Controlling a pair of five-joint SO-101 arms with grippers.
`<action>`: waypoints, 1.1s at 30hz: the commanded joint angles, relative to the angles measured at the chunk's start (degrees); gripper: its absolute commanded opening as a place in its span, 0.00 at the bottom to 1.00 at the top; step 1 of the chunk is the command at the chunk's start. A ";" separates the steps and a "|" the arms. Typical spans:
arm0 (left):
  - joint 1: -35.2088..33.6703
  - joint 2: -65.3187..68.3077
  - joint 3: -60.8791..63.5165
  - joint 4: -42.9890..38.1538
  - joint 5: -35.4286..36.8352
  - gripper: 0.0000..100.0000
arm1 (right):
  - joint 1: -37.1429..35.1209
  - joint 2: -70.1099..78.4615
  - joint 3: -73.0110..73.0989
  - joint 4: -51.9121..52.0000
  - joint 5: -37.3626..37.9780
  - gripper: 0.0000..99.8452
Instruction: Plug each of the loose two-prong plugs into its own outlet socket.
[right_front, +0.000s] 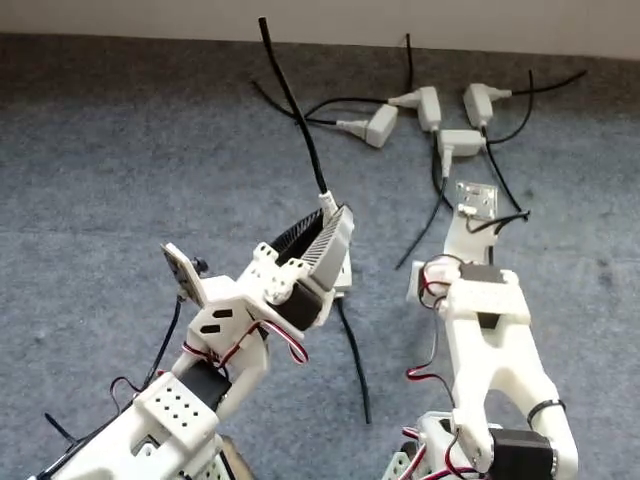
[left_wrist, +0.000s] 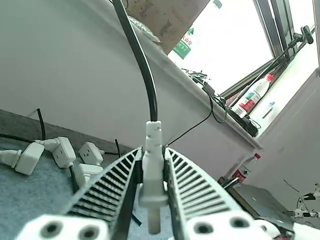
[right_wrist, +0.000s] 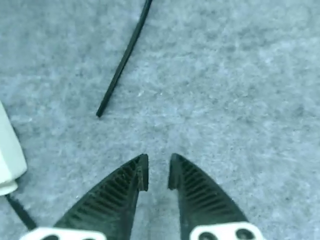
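The left gripper (left_wrist: 152, 152) is clamped on a plug (left_wrist: 151, 175), which looks light and rigid and is best held by its body. Its springy cord (left_wrist: 142, 60) trails past the fingertips. The right gripper (right_wrist: 158, 167) hangs empty, slightly parted, with sockets (right_front: 430, 108) ahead.

I see my left gripper (left_wrist: 152, 150) clamped on a white plug (left_wrist: 152, 172), with its ribbed black fingers (left_wrist: 110, 185) pressed against both sides. The plug's black cord (left_wrist: 143, 65) rises out of the grip in front of the pale wall (left_wrist: 60, 75). Farther off, four white connectors (left_wrist: 62, 150) lie close together on the grey carpet (left_wrist: 20, 200). I can see socket holes in some of them.
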 joint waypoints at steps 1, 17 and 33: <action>0.48 0.13 -3.12 -1.67 7.47 0.01 | -1.98 -0.92 -5.67 5.67 0.79 0.01; 0.22 0.57 -5.14 -1.67 13.80 0.01 | -14.55 -44.26 16.31 4.62 5.98 0.01; 0.31 0.66 -5.23 -1.58 13.89 0.01 | -24.31 -40.40 21.58 5.32 6.42 0.01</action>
